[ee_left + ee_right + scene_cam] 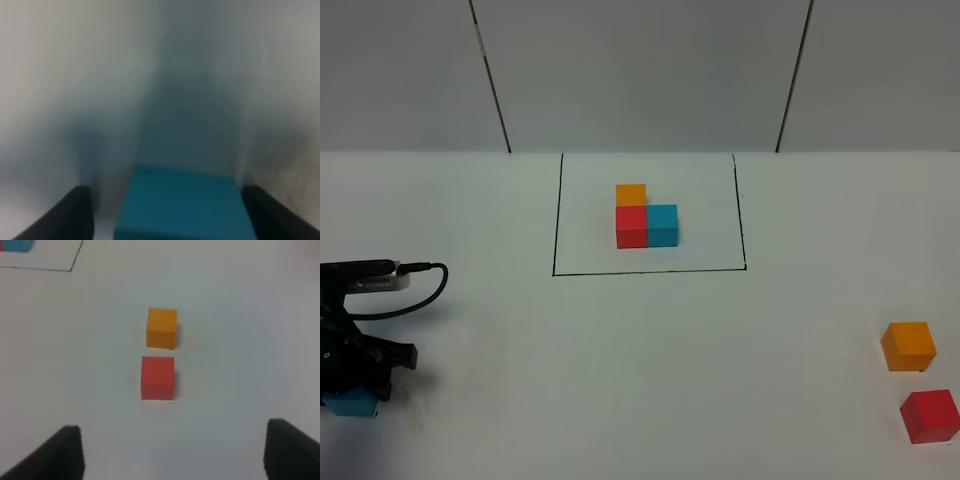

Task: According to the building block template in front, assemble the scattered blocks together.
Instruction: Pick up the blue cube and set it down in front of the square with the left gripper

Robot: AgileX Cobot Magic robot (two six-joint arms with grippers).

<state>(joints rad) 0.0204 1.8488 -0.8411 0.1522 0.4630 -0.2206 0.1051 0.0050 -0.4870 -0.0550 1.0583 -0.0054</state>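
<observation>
Our left gripper (360, 374) stands partly open astride the loose blue cube (182, 207) at the white table's (620, 380) near left. A gap shows beside one finger, so it holds nothing. Our right gripper (172, 442) hangs open and empty above the red cube (158, 378) and orange cube (162, 328), which sit near each other. The building block template (646, 220) sits mid-table.

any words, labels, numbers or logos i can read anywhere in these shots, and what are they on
No readable text anywhere.
Blue cube, red cube, orange cube: plain faces, no print.
Template cubes and black outline: no marks or numbers.
Grey strip on the left arm: too small to tell whether it bears any print.
</observation>
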